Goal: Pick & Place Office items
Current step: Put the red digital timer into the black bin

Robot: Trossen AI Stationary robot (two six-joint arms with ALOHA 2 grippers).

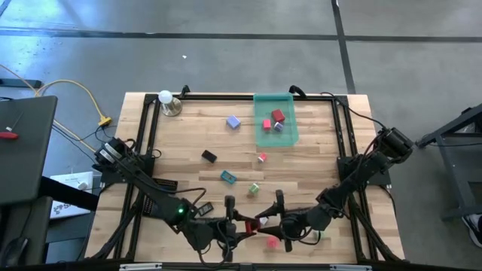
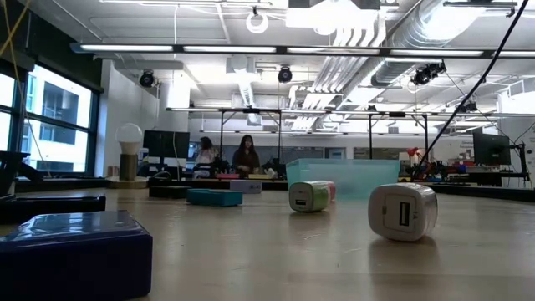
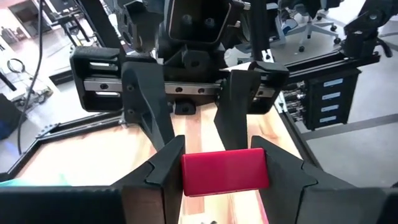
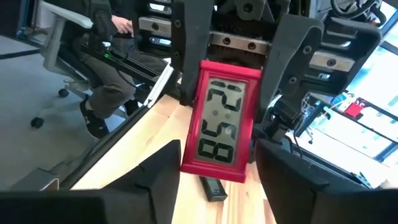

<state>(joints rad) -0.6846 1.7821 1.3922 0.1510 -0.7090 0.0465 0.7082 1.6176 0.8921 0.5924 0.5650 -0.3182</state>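
Note:
A red digital clock [image 4: 219,121] hangs in the air between my two grippers near the table's near edge [image 1: 252,223]. My left gripper [image 3: 224,168] is shut on it; the left wrist view shows its plain red back [image 3: 225,171]. My right gripper [image 4: 214,180] faces it from the table's right, open, with its fingers standing wide on either side of the clock's free end and gaps showing. Other small items lie on the wood: a purple block [image 1: 233,122], a black block [image 1: 208,156], a teal piece [image 1: 228,177], a green-white cube [image 1: 254,188] and a pink piece [image 1: 271,242]. My left gripper pinches the red clock between its two fingers [image 3: 163,171], one on each side edge [image 3: 186,175] near one end. The fingers come level from the table's left. The clock is lifted clear of the table, its display [image 4: 217,124] turned toward the right arm.
A translucent green tray [image 1: 290,135] at the far side holds red blocks [image 1: 278,116]. A white ball on a metal base [image 1: 167,102] stands at the far left corner. Black flat pieces [image 1: 167,184] lie near the left arm. A white cube [image 2: 403,211] sits close to the low camera. People sit in the room behind [image 2: 245,155].

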